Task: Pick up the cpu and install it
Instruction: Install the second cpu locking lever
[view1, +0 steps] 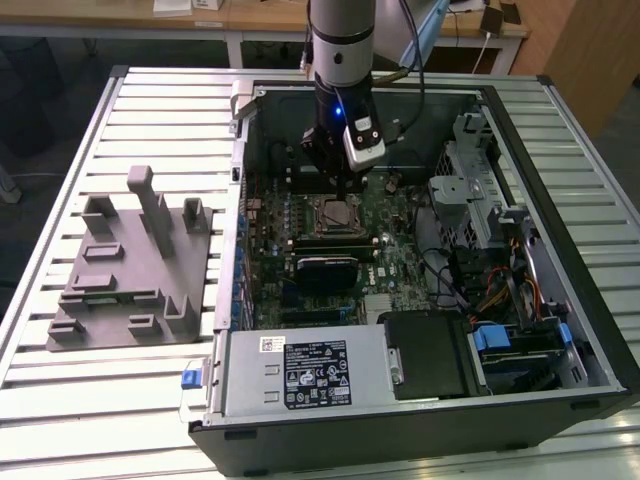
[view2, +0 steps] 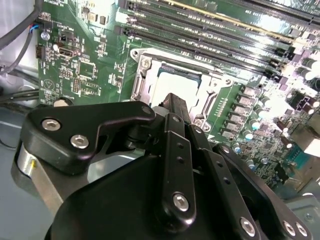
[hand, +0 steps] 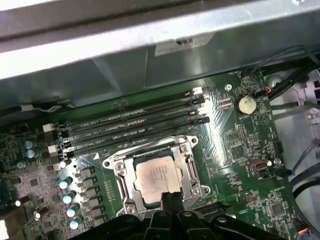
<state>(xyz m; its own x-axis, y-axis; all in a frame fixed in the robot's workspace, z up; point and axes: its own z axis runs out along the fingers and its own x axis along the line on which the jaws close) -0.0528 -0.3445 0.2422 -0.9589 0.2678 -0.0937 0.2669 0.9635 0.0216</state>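
While the cpu (hand: 157, 178) lies within its socket frame (hand: 120, 186), the fingers (hand: 170, 202) above its edge look shut, empty.

Exterior view high over case, both wrist views near socket (hand: 156, 175)

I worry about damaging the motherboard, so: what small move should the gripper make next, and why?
Probably a short, straight lift upward. In the first wrist view the cpu already lies flat inside the socket frame, and the gripper hangs close over its edge, so any sideways motion might scrape it.
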